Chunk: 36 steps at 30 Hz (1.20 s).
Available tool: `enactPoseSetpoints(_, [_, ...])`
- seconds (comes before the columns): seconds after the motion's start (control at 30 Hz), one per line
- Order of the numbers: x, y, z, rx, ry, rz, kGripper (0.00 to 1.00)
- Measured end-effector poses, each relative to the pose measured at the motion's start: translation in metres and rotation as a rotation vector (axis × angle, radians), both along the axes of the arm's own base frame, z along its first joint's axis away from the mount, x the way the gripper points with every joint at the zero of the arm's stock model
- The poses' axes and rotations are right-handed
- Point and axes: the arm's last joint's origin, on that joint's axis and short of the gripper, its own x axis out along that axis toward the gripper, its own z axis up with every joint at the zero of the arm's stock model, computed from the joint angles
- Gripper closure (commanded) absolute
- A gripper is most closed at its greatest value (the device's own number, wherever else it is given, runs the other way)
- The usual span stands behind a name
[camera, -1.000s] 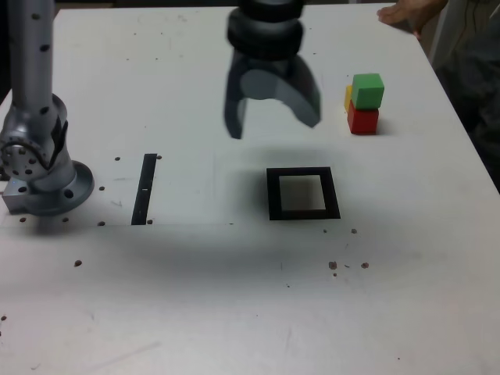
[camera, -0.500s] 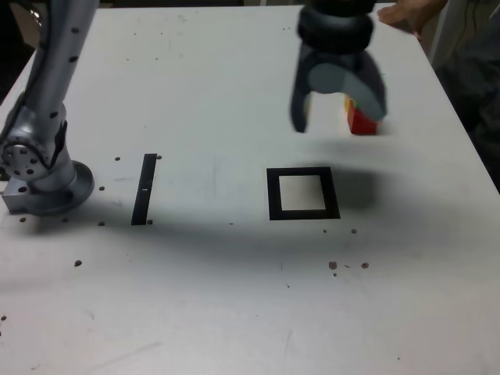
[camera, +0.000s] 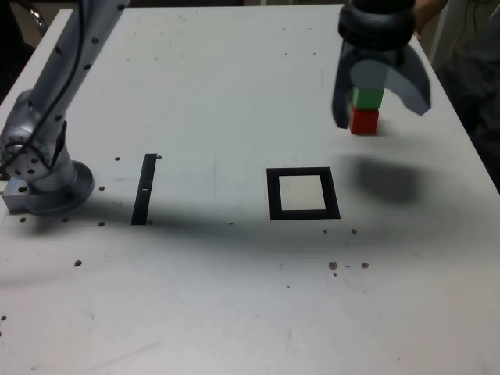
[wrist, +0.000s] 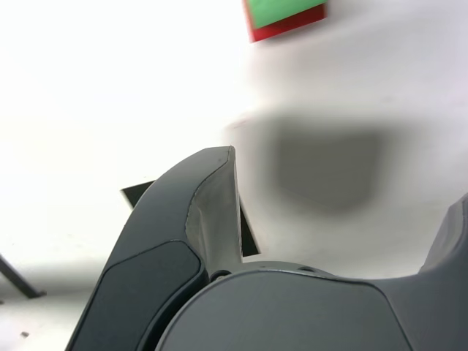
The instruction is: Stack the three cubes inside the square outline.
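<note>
A green cube (camera: 366,97) sits on top of a red cube (camera: 364,122) at the back right of the table in the exterior view. Both show through the gap of my gripper (camera: 380,111), which hangs open and empty above the table in front of them. The yellow cube is hidden behind the gripper. The wrist view catches the green cube (wrist: 284,10) and red cube (wrist: 289,26) at the picture's edge, beyond the gripper (wrist: 344,179). The square outline (camera: 273,194) lies empty nearer the table's middle, to the exterior view's left of the gripper's shadow.
A straight black strip (camera: 144,188) lies left of the outline in the exterior view, and the arm's grey base (camera: 41,168) stands at the left edge. A person's hand (camera: 431,8) shows at the back right corner. Small dark specks dot the white table (camera: 234,297).
The gripper has swung to the exterior view's right and towards the back, from above the outline to in front of the cube stack, now covering the yellow cube. Its jaws stay open.
</note>
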Motion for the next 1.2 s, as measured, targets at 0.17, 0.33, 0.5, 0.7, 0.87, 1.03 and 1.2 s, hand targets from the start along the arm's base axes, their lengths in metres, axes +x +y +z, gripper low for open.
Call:
enactPoseSetpoints(0.17, [0.015,0.004,0.002,0.013,-0.045,-0.022,0.01])
enactPoseSetpoints(0.33, [0.028,0.017,0.0,0.019,-0.079,-0.021,0.01])
enactPoseSetpoints(0.5, [0.039,0.026,-0.004,0.028,-0.11,-0.027,0.01])
enactPoseSetpoints(0.7, [0.048,0.034,-0.003,0.04,-0.162,-0.023,0.01])
enactPoseSetpoints(0.87, [0.052,0.041,-0.011,0.04,-0.157,-0.009,0.01])
enactPoseSetpoints(1.03, [0.051,0.05,-0.013,0.041,-0.153,0.009,0.01])
enactPoseSetpoints(1.2, [0.047,0.062,-0.017,0.041,-0.129,0.032,0.01])
